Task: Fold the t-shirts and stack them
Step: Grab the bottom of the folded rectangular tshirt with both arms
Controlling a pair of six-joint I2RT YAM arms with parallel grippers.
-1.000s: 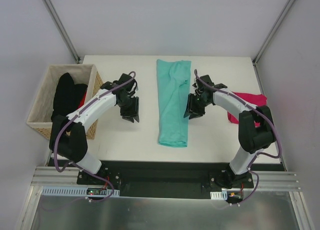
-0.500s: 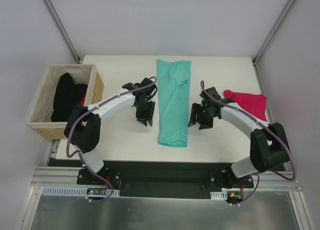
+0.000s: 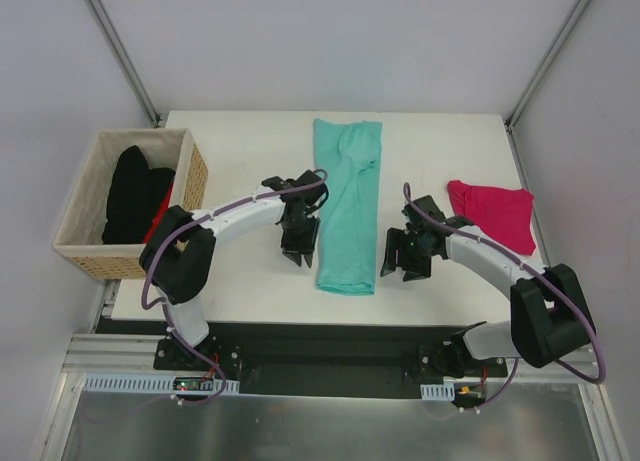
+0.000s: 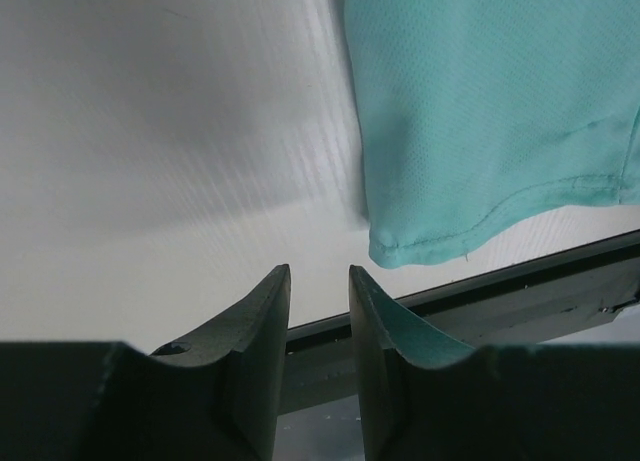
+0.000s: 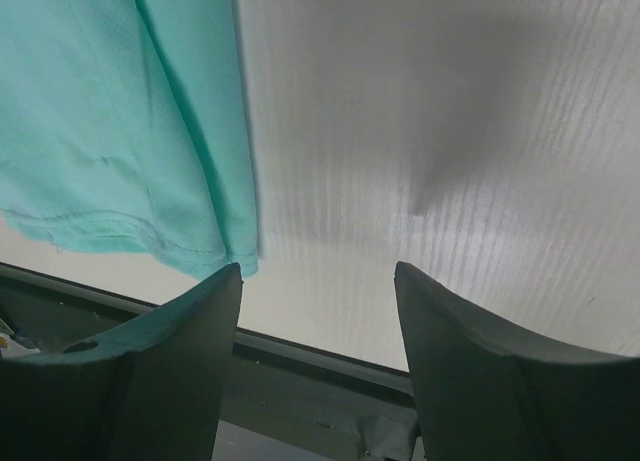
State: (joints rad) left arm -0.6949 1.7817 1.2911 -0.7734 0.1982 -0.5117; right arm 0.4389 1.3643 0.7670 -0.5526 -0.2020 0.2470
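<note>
A teal-green t-shirt [image 3: 347,206] lies folded into a long strip down the middle of the white table. Its near hem shows in both wrist views [image 4: 480,111] [image 5: 100,121]. My left gripper [image 3: 298,256] [image 4: 318,281] hovers just left of the hem's near corner, its jaws a narrow gap apart with nothing between them. On the hem's right side, my right gripper [image 3: 400,266] [image 5: 318,281] stands wide open and empty, its left finger close to the cloth's corner. A magenta-pink t-shirt [image 3: 495,213] lies folded flat at the right. Black t-shirts [image 3: 130,193] fill the basket.
The tan woven basket [image 3: 80,246] stands off the table's left edge, with a bit of red cloth [image 3: 160,219] beside the black ones. The table's near edge and a black rail [image 3: 320,333] run just below both grippers.
Both arms have swung toward the near edge, ending beside the teal shirt's near hem. The right gripper's jaws have spread wider. The left jaws keep about the same gap.
</note>
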